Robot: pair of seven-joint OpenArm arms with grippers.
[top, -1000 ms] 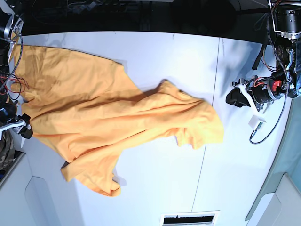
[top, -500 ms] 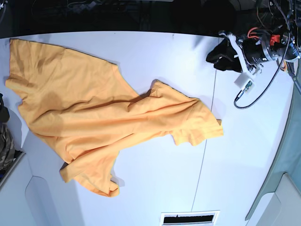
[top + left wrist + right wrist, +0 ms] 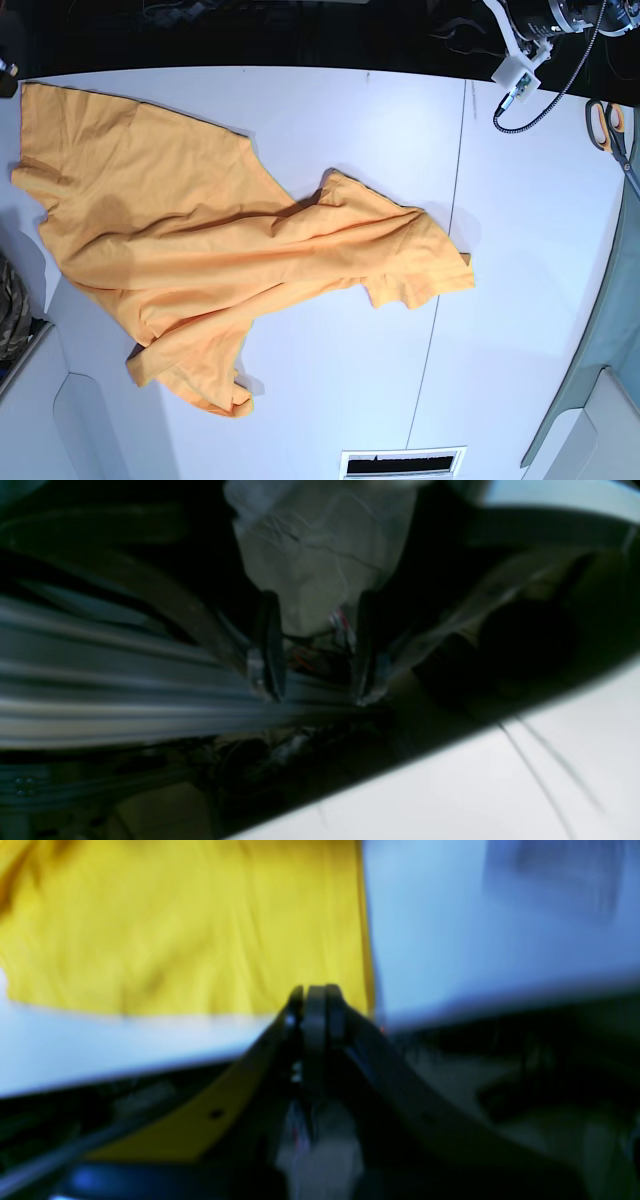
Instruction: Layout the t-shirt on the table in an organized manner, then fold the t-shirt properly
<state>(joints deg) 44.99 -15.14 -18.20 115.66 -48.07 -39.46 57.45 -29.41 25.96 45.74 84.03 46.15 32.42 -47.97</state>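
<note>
1. The t-shirt (image 3: 230, 260) lies crumpled on the table (image 3: 330, 120), spread from the far left corner toward the middle, with one sleeve end near the dark seam (image 3: 455, 190).
2. Since a second ago the cloth is let go: the right arm, seen then at the left edge beside the shirt, is now almost gone from the base view, and the left arm is drawn back past the far right corner.
3. The shirt's far left part is now seen flat and uncovered, where it was bunched under the arm before.
4. It is judged that the laying-out is only partly done; the body is twisted and the lower hem folded under near the near edge.
5. The long axis is taken to run slantwise, from the far left corner down toward the near middle, while a second lobe points right toward the seam.
6. The right gripper (image 3: 314, 992) is pressed shut on nothing, held off the table edge near the shirt's corner.
7. The left gripper (image 3: 315, 645) stands with its fingers apart, empty, aimed past the table edge.
8. Scissors (image 3: 610, 125) lie at the right edge.
</note>
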